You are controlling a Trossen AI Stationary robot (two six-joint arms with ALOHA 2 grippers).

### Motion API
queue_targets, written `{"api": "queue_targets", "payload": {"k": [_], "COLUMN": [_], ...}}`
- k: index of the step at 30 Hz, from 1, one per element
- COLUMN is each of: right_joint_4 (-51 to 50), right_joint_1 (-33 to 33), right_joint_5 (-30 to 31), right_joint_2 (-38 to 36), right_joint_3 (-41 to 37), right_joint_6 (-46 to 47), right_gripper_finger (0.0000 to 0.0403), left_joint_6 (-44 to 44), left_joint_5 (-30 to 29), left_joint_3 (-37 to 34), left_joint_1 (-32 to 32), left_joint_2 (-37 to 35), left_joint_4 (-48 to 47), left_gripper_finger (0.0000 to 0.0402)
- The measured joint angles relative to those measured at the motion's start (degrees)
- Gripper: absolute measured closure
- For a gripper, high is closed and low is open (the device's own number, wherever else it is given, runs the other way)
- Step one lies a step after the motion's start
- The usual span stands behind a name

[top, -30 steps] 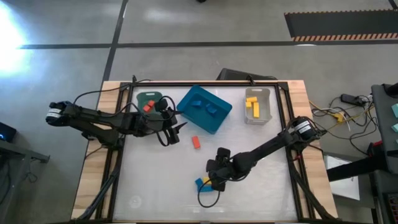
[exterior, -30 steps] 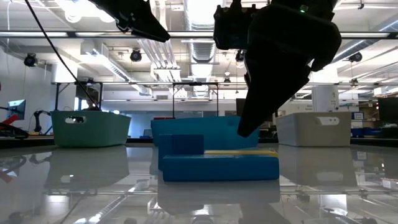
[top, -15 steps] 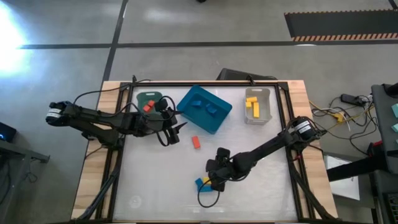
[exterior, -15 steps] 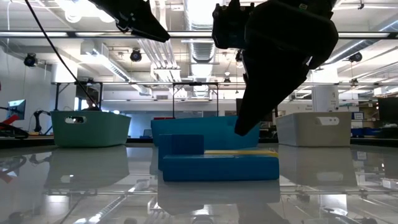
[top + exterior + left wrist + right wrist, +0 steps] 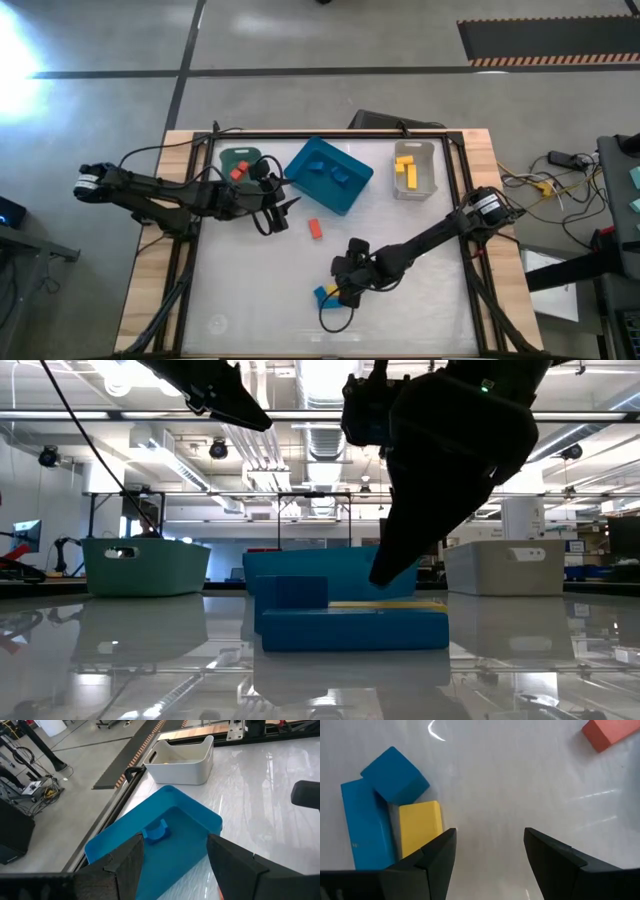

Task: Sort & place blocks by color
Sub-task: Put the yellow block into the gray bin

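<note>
Near the table's six o'clock edge, the right gripper (image 5: pixel 489 855) hovers, jaws apart, empty; the yellow block (image 5: pixel 420 827) lies toward its nine o'clock, touching two blue blocks (image 5: pixel 375 815).

Room: grey concrete floor (image 5: pixel 330 35), black-and-orange hazard strip (image 5: pixel 548 60), exposed ceiling ducts (image 5: pixel 330 435), ceiling lights (image 5: pixel 325 375).

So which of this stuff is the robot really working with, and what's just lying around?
Part of the job:
- blue blocks
- yellow block
- red block
- green bin
- blue bin
- grey bin

Just lying about:
- cables beside the table
</note>
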Motion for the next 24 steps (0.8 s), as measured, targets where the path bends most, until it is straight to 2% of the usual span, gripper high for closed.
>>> {"api": "queue_targets", "payload": {"k": [11, 24], "right_joint_4": [7.86, 13.77], "right_joint_1": [0.47, 1.04], "right_joint_5": [-0.21, -3.92], "right_joint_2": [-0.02, 0.52], "right_joint_3": [-2.67, -5.31], "right_joint_6": [-1.61, -2.41], "right_gripper_finger": [0.0179, 0.0179], "left_joint_6": [0.04, 0.06], "left_joint_5": [0.00, 0.00], "left_joint_3": [-0.13, -0.15], "left_joint_1": [0.00, 0.00], "left_joint_2": [0.00, -0.02], "left_joint_4": [0.04, 0.20], "left_gripper_finger": [0.0201, 0.0201]}}
